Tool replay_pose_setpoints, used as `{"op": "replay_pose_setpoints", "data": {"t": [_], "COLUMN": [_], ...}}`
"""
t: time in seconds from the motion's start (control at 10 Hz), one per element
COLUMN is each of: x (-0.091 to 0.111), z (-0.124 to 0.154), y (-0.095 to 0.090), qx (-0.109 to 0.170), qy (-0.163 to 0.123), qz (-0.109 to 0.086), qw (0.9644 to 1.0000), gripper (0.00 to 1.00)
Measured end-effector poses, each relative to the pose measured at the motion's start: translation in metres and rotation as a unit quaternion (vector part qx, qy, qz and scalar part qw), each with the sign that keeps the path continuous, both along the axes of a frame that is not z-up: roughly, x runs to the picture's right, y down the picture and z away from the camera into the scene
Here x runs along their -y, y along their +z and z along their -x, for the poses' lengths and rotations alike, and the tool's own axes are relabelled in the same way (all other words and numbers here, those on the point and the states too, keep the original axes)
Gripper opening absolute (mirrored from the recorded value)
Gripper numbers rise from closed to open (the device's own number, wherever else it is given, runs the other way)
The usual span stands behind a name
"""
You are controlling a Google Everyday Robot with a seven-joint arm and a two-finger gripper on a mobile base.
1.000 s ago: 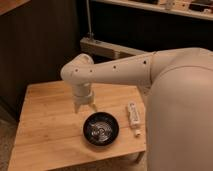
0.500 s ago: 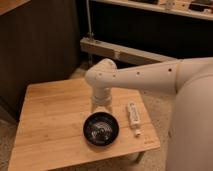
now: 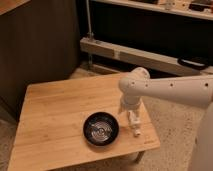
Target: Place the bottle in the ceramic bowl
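The small white bottle [image 3: 134, 123] lies on its side on the wooden table [image 3: 55, 115], just right of the ceramic bowl [image 3: 101, 128], with its cap toward the front edge. The bowl is glossy black with pale rings inside and holds nothing. My white arm reaches in from the right. My gripper [image 3: 129, 109] hangs down from the wrist directly over the far end of the bottle, right of the bowl's rim. The wrist hides part of the bottle's far end.
The table's right edge [image 3: 150, 125] runs close to the bottle. A low grey ledge [image 3: 130, 52] and dark shelving stand behind the table. A dark cabinet wall [image 3: 35, 45] is at the left. Speckled floor surrounds the table.
The arm has swung to the right, from behind the bowl's left side to above the bottle. The bottle and bowl have not moved.
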State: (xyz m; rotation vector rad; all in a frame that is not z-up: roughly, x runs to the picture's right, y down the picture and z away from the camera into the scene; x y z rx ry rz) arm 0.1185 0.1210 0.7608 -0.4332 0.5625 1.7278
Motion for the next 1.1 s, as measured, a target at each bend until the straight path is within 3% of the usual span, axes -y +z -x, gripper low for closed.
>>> {"op": "replay_pose_setpoints", "data": {"t": [0.5, 0.7, 0.9, 1.1], "x": [0.0, 0.004, 0.021, 0.043], "z": [0.005, -0.002, -0.015, -0.035], "y": [0.001, 0.005, 0.023, 0.049], "qx": [0.004, -0.01, -0.017, 0.005], "qy": [0.002, -0.001, -0.014, -0.033], "qz": [0.001, -0.002, -0.01, -0.018], "qw": [1.0, 0.9999, 0.9997, 0.9993], "gripper": [0.65, 0.65, 0.65, 0.65]}}
